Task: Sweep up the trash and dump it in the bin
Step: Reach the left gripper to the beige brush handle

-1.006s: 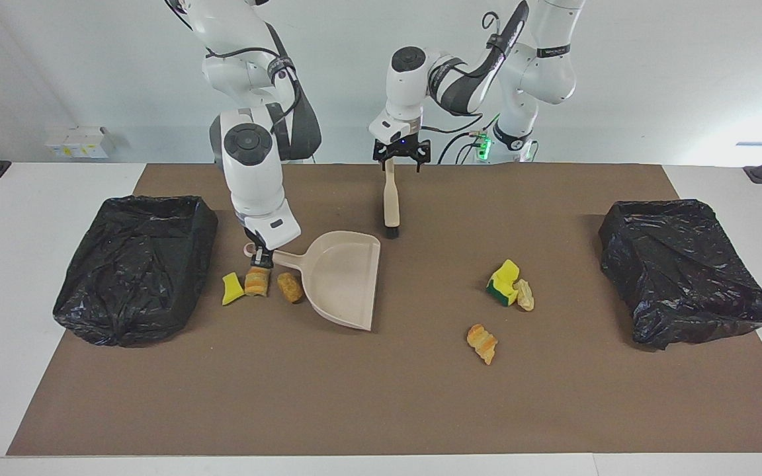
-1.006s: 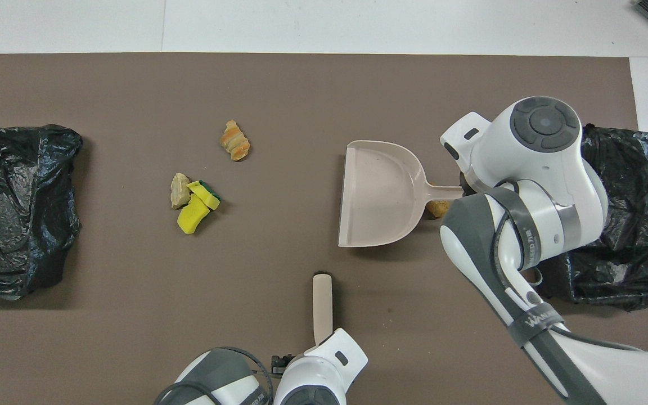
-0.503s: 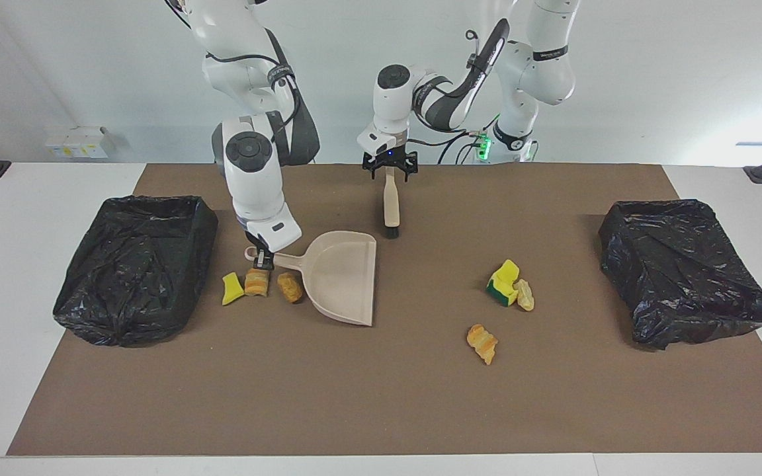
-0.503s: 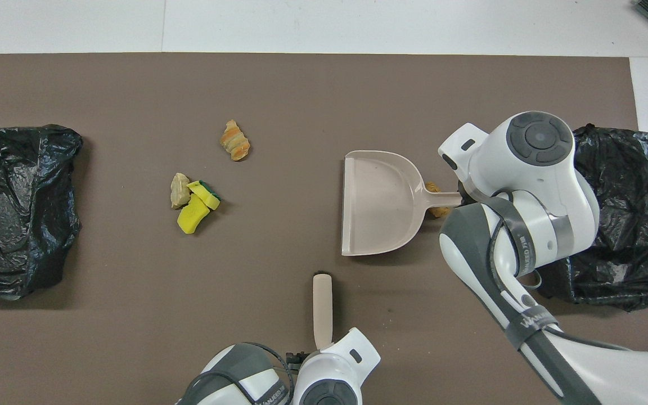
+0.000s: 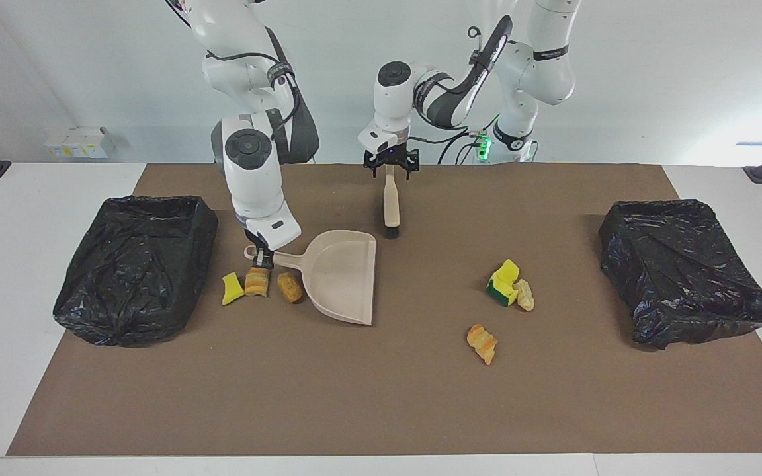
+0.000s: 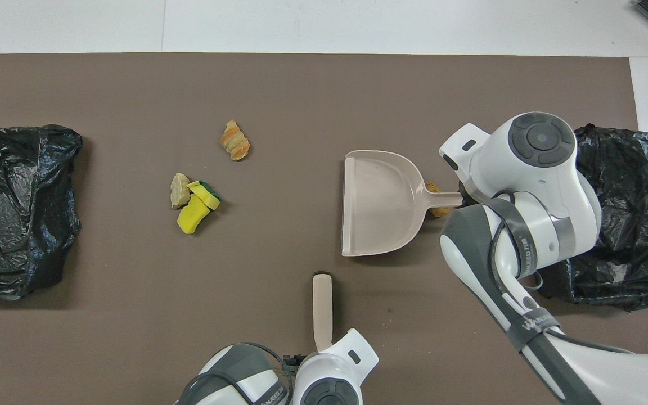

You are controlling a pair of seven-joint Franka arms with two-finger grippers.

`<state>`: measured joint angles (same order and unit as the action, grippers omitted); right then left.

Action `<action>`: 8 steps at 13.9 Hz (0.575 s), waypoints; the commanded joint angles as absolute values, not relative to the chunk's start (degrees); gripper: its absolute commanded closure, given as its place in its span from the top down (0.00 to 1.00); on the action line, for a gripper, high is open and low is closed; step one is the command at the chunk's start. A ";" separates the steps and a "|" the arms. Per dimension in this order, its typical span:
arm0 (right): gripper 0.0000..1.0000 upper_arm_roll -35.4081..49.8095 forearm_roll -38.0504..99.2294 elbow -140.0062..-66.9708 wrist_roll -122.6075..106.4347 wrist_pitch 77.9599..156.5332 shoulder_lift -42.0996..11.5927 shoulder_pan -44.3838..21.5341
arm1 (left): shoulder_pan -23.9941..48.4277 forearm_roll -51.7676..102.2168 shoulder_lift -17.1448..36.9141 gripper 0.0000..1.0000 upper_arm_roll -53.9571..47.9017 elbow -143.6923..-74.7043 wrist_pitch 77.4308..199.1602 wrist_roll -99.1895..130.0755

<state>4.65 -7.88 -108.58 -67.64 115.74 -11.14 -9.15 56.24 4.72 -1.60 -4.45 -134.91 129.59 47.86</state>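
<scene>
Beige dustpan [image 5: 344,274] handle sits in the right gripper's [image 5: 262,256] closed jaws; the left gripper's [image 5: 391,165] jaws straddle the brush [image 5: 391,205], grip unclear.

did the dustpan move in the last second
Yes. The dustpan, its handle in the right gripper, shifted slightly toward the black bin at the right arm's end and nearer the robots.

Robotics lab: two white arms [image 5: 255,178], brown-matted table [image 5: 381,396], bare walls.
</scene>
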 commanded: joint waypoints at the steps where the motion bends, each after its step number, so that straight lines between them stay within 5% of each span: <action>1: 0.00 5.01 -8.35 -110.30 -69.43 116.72 -9.49 -8.35 | 56.43 5.27 -3.34 0.25 -4.31 -135.09 124.82 47.02; 2: 0.00 5.01 -8.35 -110.30 -69.43 116.72 -9.49 -8.35 | 56.34 5.27 -4.04 0.00 -4.31 -135.09 124.20 47.02; 8: 0.00 5.01 -8.35 -110.30 -69.43 116.72 -9.49 -8.35 | 54.93 5.27 -5.36 0.00 -3.78 -133.33 121.99 46.06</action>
<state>4.65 -7.88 -108.66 -67.64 115.74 -11.11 -9.15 55.82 4.72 -4.28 -3.82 -133.93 123.89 47.56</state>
